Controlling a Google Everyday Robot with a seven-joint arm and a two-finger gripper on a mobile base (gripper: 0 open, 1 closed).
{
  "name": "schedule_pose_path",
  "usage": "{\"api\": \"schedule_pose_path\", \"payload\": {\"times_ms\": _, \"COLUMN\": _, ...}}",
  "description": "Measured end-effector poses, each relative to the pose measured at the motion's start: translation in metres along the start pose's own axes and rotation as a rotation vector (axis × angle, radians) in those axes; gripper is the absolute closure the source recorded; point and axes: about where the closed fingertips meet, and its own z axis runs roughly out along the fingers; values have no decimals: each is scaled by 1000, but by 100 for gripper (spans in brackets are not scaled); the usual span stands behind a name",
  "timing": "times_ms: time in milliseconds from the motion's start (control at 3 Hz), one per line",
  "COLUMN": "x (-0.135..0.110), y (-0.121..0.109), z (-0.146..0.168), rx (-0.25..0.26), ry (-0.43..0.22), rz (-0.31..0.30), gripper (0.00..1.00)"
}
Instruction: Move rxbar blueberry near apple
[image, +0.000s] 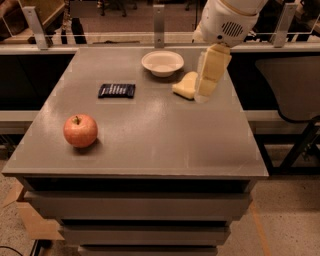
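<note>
grey table (150, 145) | gripper (203, 94) over sponge (182, 87), opening cannot tell | rxbar blueberry (116, 90) untouched

— What colour is the gripper (204, 94) showing, hanging over the bench (165, 135)?
— Pale cream-yellow, under a white arm housing (227, 20). The sponge (184, 86) just left of it is showing the same pale yellow.
— And farther left?
— The rxbar blueberry (116, 90) is showing navy-black with pale lettering, and the apple (80, 130) is glowing red-orange with yellowish patches. The bowl (162, 62) is looking white, the bench grey.
</note>
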Motion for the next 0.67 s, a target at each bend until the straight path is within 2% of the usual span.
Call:
{"api": "schedule_pose_path", "payload": {"times_ms": 333, "x": -3, "y": -3, "z": 3, "rx": -1, "ry": -6, "rz": -2, "gripper": 0}}
{"api": "schedule_pose_path", "payload": {"times_ms": 667, "x": -19, "y": -19, "z": 22, "rx": -16, "ry": -42, "rz": -13, "gripper": 0}}
